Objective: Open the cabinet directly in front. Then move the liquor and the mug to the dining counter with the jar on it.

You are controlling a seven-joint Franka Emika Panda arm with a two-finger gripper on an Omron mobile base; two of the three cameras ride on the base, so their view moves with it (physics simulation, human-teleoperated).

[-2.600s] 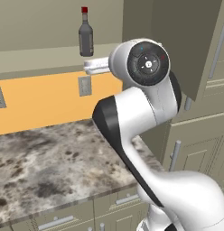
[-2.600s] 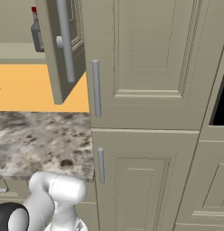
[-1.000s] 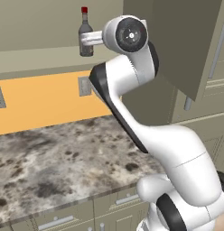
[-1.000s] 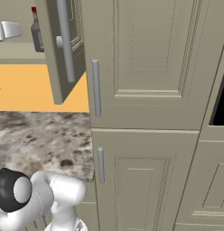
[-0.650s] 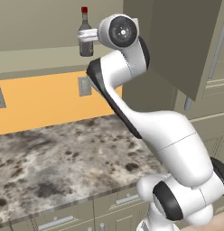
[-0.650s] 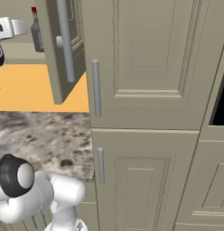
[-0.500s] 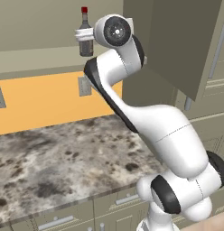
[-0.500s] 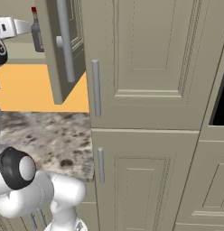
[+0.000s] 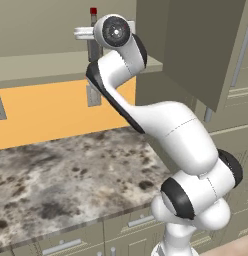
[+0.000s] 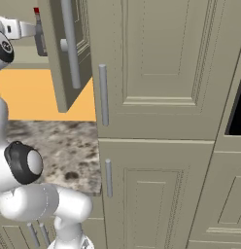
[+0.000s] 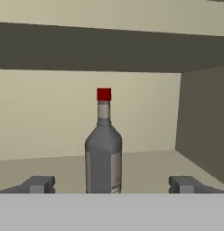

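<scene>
Standing upright between wide-spread fingers [image 11: 41, 184], the liquor [image 11: 103, 151]

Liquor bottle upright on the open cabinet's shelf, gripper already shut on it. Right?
Not quite. The gripper is open: in the hand view its fingertips stand wide apart on either side of the liquor bottle, not touching it. The rest holds: the bottle stands upright on the shelf of the open cabinet.

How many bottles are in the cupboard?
1. The liquor stands upright on the cabinet shelf, straight ahead of the open gripper. More might hide out of view.
</scene>
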